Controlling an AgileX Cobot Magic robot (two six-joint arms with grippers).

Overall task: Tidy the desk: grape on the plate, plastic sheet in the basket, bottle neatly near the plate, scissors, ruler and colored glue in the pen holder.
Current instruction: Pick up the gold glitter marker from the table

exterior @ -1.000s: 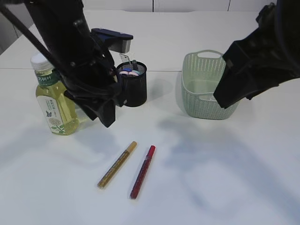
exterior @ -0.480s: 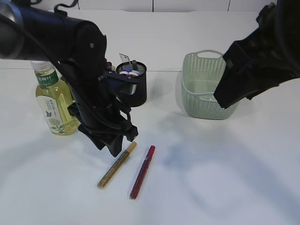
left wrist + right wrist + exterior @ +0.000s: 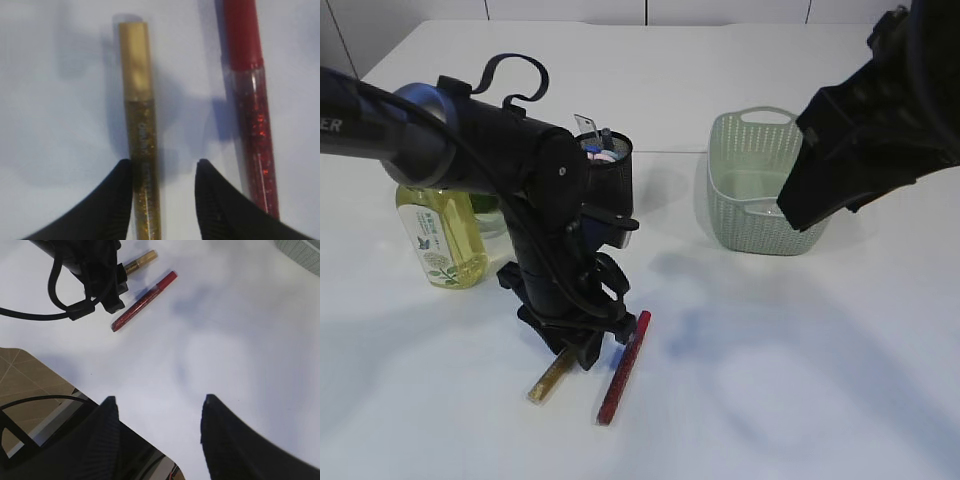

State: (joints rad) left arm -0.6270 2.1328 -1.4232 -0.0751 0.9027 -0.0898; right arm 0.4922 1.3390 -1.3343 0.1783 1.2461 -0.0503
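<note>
Two colored glue pens lie side by side on the white desk: a gold one (image 3: 548,382) (image 3: 137,100) and a red one (image 3: 623,368) (image 3: 250,100). My left gripper (image 3: 576,352) (image 3: 164,167) is down at the desk, open, with the gold pen between its jaws and against the left finger (image 3: 117,200). The red pen lies just outside the right finger. My right gripper (image 3: 159,400) hangs open and empty high above the desk. The black pen holder (image 3: 617,180) holds several items. The yellow bottle (image 3: 438,235) stands at the left. Grape and plate are hidden.
The pale green basket (image 3: 755,190) stands at the back right, under my right arm (image 3: 870,130). The desk's near edge (image 3: 75,385) shows in the right wrist view, with floor beyond it.
My left arm has swung from beside the pen holder forward and down over the gold glue pen, so its jaws now straddle it. The right arm has stayed still.
</note>
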